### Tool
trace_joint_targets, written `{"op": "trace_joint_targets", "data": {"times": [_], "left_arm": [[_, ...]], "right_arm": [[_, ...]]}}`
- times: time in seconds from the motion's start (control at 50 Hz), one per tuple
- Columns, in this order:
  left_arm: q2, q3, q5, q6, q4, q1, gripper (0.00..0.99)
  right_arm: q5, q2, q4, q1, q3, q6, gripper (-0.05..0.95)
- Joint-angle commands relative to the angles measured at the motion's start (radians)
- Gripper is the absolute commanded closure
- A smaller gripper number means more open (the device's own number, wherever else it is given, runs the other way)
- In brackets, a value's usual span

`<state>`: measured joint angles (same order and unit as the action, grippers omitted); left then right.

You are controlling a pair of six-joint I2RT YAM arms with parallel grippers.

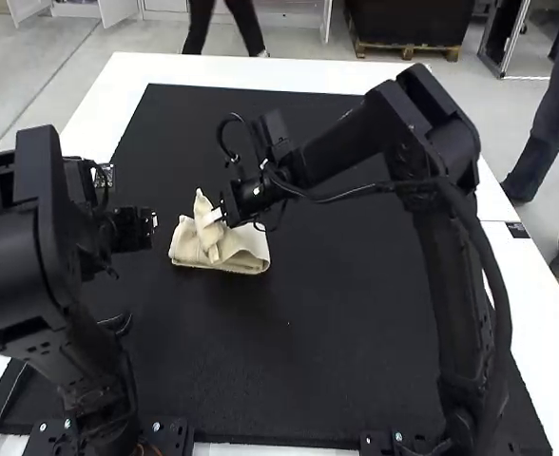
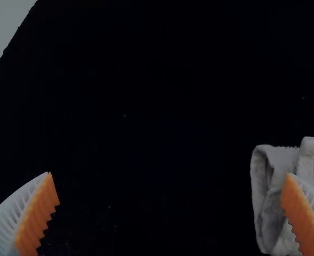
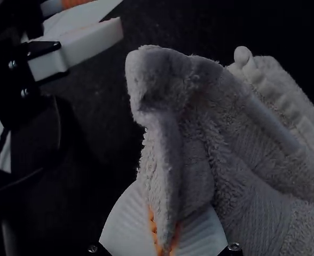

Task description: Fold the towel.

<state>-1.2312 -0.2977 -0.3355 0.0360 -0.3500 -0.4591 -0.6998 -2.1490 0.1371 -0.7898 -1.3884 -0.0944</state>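
High view: right tool pinches towel on black mat, left tool stands spread.

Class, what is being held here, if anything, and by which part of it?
The towel, by a raised fold pinched between the right arm's jaws.

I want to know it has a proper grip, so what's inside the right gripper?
Inside the right gripper is a narrow fold of the towel, pinched between orange pads. The pads cover where they press it, so I can't tell how many layers are held.
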Motion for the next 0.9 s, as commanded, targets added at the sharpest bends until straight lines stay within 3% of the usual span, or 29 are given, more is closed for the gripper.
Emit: {"op": "trace_joint_targets", "data": {"times": [0.0,0.4,0.46,0.5,0.58,0.64,0.76,0.84,0.88], "left_arm": [[0.024,0.015,0.006,-0.008,-0.01,-0.01,0.025],[0.024,0.015,0.006,-0.01,-0.014,-0.012,0.025],[0.024,0.014,0.006,-0.01,-0.014,-0.01,0.025],[0.024,0.014,0.006,-0.01,-0.014,-0.012,0.025],[0.024,0.015,0.006,-0.01,-0.014,-0.012,0.025],[0.024,0.017,0.006,-0.01,-0.017,-0.01,0.025],[0.024,0.017,0.006,-0.012,-0.021,-0.012,0.025],[0.024,0.017,0.007,-0.012,-0.023,-0.01,0.025],[0.024,0.017,0.007,-0.012,-0.023,-0.01,0.025]], "right_arm": [[-0.009,-0.02,0.009,-0.011,-0.052,-0.007,0.9],[-0.009,-0.089,0.006,-0.014,-0.158,-0.022,0.88],[-0.009,-0.091,0.002,-0.017,-0.159,-0.025,0.8],[-0.01,-0.091,0.002,-0.017,-0.159,-0.028,0.69],[-0.01,-0.088,-0.004,-0.015,-0.159,-0.033,0.35],[-0.01,-0.084,-0.014,-0.012,-0.159,-0.033,0.16],[-0.013,-0.064,-0.024,-0.005,-0.158,-0.031,0.05],[-0.013,-0.051,-0.025,0.006,-0.155,-0.03,0.05],[-0.026,-0.045,-0.03,0.012,-0.152,-0.027,0.14]]}}
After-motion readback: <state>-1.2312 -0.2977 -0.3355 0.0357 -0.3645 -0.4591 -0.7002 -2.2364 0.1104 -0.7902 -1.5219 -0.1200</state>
